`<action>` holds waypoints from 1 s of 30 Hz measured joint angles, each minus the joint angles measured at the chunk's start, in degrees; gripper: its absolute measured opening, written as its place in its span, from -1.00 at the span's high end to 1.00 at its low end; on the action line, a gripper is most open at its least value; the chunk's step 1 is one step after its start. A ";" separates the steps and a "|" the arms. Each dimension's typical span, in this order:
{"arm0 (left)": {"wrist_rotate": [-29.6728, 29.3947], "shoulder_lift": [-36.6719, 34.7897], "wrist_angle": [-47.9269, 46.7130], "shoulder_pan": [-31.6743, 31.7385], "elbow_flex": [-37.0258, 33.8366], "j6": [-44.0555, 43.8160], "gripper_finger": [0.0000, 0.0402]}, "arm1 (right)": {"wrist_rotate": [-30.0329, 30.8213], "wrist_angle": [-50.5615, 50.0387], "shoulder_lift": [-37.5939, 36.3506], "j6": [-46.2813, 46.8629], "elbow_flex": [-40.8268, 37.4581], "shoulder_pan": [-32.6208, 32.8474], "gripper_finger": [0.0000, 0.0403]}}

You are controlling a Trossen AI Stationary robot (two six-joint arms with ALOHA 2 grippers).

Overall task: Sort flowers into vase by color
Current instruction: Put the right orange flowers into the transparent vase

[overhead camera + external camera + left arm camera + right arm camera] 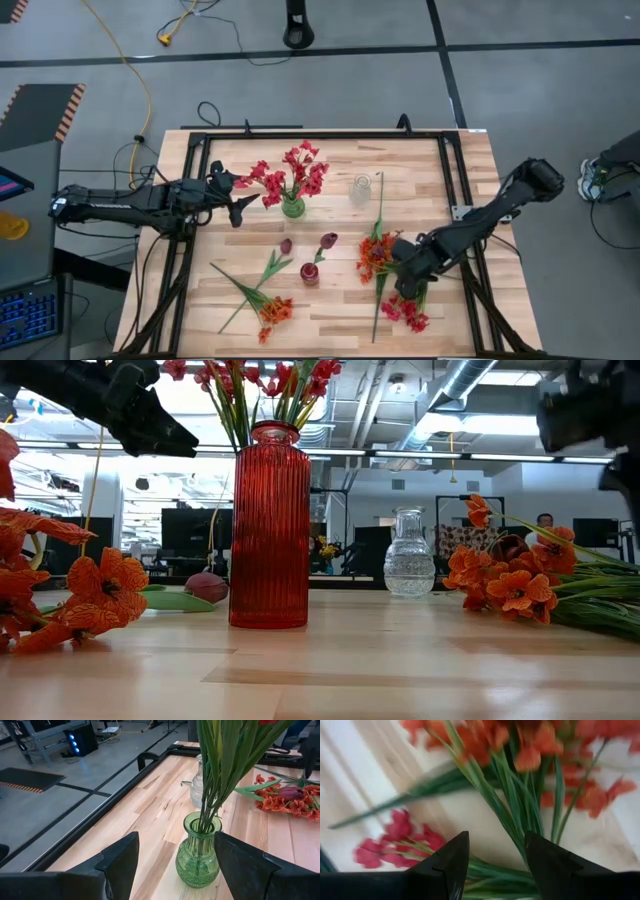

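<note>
My left gripper (240,206) is open and hovers just left of the green vase (292,208), which stands upright and holds pinkish-red flowers (295,170); in the left wrist view the green vase (198,855) stands beyond and between the fingers. My right gripper (405,282) is open and low over a bunch of orange flowers (375,255); their green stalks (510,805) run between its fingers. A pinkish-red cluster (395,840) lies beside them. Another orange stem (272,310) and maroon buds (286,245) lie on the table. A red vase (310,272) and a clear vase (360,190) stand upright.
A black frame (195,200) rims the wooden table top. In the low view the red vase (268,525) stands mid-table, with orange blooms (100,595) on one side and more orange blooms (510,585) on the other. Bare wood lies along the near edge (330,335).
</note>
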 joint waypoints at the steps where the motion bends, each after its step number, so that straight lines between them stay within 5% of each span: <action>1: 0.00 0.00 0.00 0.00 0.00 -0.19 -0.22 | -0.79 -0.53 0.89 0.13 0.00 -0.05 -0.08; 21: 0.00 0.02 -0.02 0.00 0.00 -1.35 -0.22 | -3.01 -6.33 12.06 0.07 -0.02 -0.18 -0.07; 30: 0.00 0.02 -0.02 0.00 -0.02 -1.46 -0.22 | -3.09 -6.63 11.95 -0.40 -0.02 -0.95 0.35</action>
